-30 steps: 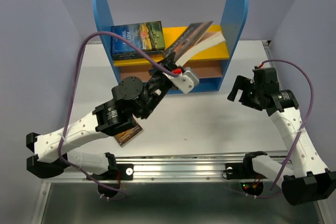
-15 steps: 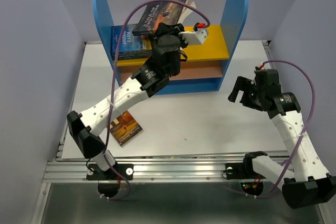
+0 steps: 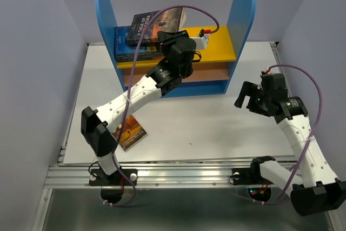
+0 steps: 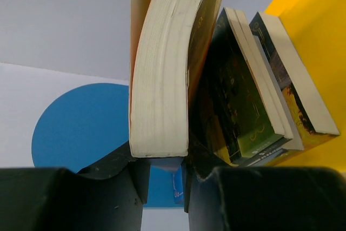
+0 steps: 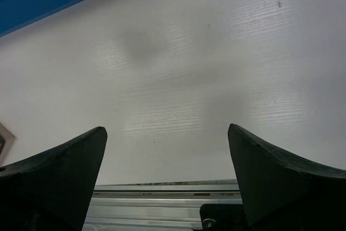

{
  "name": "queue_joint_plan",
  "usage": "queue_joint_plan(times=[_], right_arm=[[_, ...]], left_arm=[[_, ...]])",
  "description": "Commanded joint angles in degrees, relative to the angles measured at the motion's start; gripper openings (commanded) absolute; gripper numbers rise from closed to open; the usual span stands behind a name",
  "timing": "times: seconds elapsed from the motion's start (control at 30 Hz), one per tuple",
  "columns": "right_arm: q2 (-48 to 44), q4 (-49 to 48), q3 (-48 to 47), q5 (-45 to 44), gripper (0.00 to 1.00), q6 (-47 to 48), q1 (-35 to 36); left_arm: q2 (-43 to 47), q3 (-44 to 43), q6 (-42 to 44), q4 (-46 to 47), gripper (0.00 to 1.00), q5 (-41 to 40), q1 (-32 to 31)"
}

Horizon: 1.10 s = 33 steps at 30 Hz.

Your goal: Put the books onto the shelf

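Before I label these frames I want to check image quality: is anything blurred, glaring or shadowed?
Top external: evenly lit, sharp, no glare. Left wrist: the page edge of the held book is crisp, while the left end effector is dark and defocused. Right wrist: grey shadow patches and a mild sheen on the table; the right end effector looks soft-edged.
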<state>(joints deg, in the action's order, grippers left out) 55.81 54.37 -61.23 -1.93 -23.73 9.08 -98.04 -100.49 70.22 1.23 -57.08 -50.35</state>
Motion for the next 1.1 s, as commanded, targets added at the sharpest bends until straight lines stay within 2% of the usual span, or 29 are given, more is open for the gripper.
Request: queue_joint_plan(times=[0.0,0.33,0.5,0.73,0.77,0.9,0.97,1.0,1.07], right_arm=[[-1.3,-2.8,0.3,0.0,1.00,1.0,0.2],[-1.8,-2.6,0.3,-0.2,1.00,1.1,0.2],[-1.4,-2.6,0.3,0.0,1.00,1.1,0.2],[-1.6,-2.6,0.5,0.1,1.00,1.0,0.2],[-1.8,-2.6,0.5,-0.2,1.00,1.0,0.2],[-1.7,-2.6,0.5,0.1,1.00,1.0,0.2],[-1.8,-2.7,0.5,0.1,1.00,1.1,0.2],[-1.7,-2.6,0.5,0.1,1.00,1.2,0.2],[-1.7,-2.7,0.5,0.2,1.00,1.2,0.2]], left_arm=[[5.7,-0.9,-2.3,-1.0,0.00,-4.7,1.3],[4.3,0.6,-5.3,-6.0,0.00,-6.3,4.9],[3.8,-0.4,-9.3,-12.3,0.00,-8.2,4.9],[3.5,-0.1,-10.0,-12.5,0.00,-8.7,4.9],[3.0,-0.4,-10.0,-11.8,0.06,-9.4,4.9],[2.5,-1.5,-9.0,-10.5,0.54,-10.8,4.5],[2.8,-1.2,-8.5,-10.1,0.56,-11.0,4.0],[3.2,-0.8,-7.7,-9.6,0.64,-11.5,3.7],[3.8,-0.7,-7.2,-9.1,0.71,-11.4,2.9]])
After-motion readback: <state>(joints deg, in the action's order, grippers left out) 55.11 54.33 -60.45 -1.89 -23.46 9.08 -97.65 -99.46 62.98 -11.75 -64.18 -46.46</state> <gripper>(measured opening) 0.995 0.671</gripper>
